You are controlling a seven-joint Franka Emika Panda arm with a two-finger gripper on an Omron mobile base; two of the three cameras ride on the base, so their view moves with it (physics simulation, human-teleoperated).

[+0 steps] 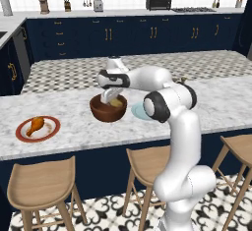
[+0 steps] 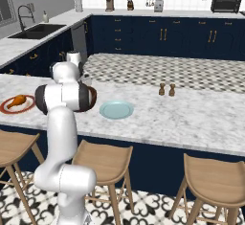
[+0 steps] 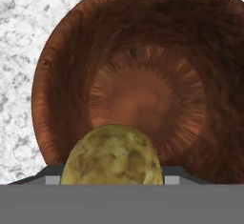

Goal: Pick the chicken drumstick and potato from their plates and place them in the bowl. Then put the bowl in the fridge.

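My gripper (image 1: 109, 98) hangs low over the dark reddish-brown bowl (image 1: 107, 114), shut on the yellowish potato (image 1: 116, 103). In the hand view the potato (image 3: 112, 155) sits between the jaws and hides the fingertips, with the bowl (image 3: 143, 70) directly beneath it. The chicken drumstick (image 1: 35, 125) lies on the red-rimmed white plate (image 1: 19, 135) at the counter's left, also seen as drumstick (image 2: 18, 100) on plate (image 2: 5, 108). The pale blue plate (image 2: 116, 109) lies bare just right of the bowl. The fridge is out of view.
Two small shakers (image 2: 166, 90) stand on the marble counter (image 1: 74, 136) to the right of the blue plate. Wooden stools (image 1: 42, 186) line the counter's near edge. Navy cabinets and a second counter run behind.
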